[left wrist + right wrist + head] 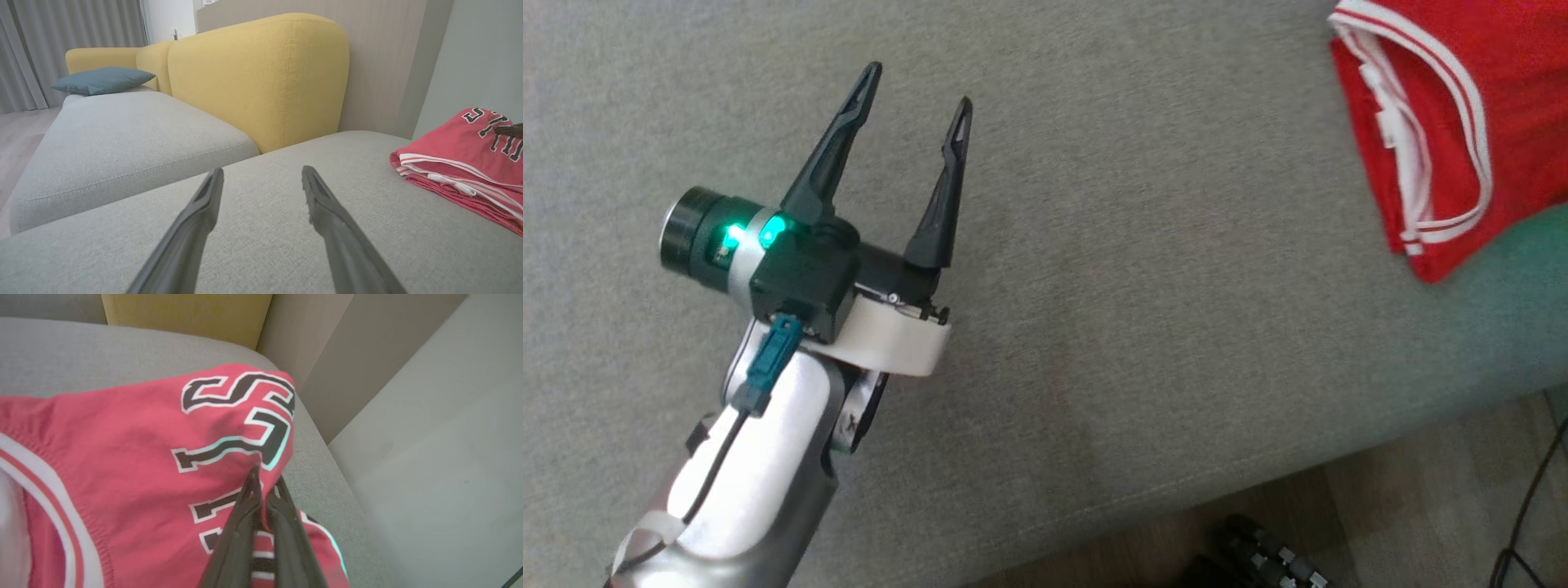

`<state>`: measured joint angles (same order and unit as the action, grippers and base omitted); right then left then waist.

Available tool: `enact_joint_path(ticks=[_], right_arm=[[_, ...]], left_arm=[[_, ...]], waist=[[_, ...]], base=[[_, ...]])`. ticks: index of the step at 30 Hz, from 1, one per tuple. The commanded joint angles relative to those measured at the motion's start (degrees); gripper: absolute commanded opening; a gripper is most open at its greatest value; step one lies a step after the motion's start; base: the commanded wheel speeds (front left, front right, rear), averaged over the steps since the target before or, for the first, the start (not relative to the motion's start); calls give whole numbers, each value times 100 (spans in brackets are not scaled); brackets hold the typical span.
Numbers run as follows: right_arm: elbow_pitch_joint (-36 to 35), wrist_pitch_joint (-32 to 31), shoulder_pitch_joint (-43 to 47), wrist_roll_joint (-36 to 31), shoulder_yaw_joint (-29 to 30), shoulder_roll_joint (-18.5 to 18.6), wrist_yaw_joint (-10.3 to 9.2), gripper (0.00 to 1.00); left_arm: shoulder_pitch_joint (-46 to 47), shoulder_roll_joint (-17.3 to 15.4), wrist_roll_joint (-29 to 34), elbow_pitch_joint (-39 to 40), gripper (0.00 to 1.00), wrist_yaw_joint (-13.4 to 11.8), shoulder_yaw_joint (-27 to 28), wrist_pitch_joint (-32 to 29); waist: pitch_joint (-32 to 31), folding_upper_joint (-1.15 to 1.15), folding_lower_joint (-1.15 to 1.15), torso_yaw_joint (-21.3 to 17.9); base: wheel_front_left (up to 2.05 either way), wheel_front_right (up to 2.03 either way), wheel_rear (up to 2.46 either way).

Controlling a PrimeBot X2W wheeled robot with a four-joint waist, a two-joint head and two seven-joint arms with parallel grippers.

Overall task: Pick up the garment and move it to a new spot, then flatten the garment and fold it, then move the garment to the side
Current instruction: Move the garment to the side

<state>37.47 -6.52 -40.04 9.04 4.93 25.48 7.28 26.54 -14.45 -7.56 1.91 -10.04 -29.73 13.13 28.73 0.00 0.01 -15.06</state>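
Right now my left tool (920,83) hangs above the grey seat cushion (1135,286) with its two dark fingers spread wide and nothing between them. In its own wrist view the left tool (262,170) points across the cushion (265,228) toward the yellow backrest (257,77) at the cushion's far edge. The jersey (1437,122) lies folded on the cushion, off toward its right-hand far corner and well apart from the left tool. It is red with white striped trim along its openings, and a white inner layer shows at the fold. From the left wrist the jersey (449,151) sits as a low stack on the right part of the cushion, black letters outlined in white on its top. My right tool (267,475) is down on the jersey (122,457), its fingers drawn almost together with a ridge of red cloth pinched between them, just beside the black lettering. That pinch is near the cushion's (61,351) right edge, where the pale wall (429,437) begins. A blue pillow (102,79) rests on the neighbouring seat to the left of the cushion. Wooden floor (1405,506) and a thin black cable (1531,490) show below the cushion's near edge.
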Motion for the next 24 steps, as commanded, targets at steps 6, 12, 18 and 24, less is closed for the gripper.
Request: enact_joint_path(ticks=[6,12,18,24], right_arm=[[481,456,-298,-998,544,-80,21,100],[516,1246,-120,-1561,1099,-566,21,100],[-229,1841,557,-1326,876,-1194,21,100],[-1241,1942,1403,-931,407,-1707,21,100]], left_arm=[[237,-47,19,131,100,31,106,55],[82,-10,-96,-13,100,-31,158,127],[-291,4,-246,-142,100,-149,255,163],[-691,36,-386,-206,100,-279,349,176]], waist=[[143,0,-1,191],[-152,0,-1,251],[-677,0,-1,301],[-1127,0,-1,453]], base=[[0,0,0],[0,0,0],[0,0,0],[0,0,0]])
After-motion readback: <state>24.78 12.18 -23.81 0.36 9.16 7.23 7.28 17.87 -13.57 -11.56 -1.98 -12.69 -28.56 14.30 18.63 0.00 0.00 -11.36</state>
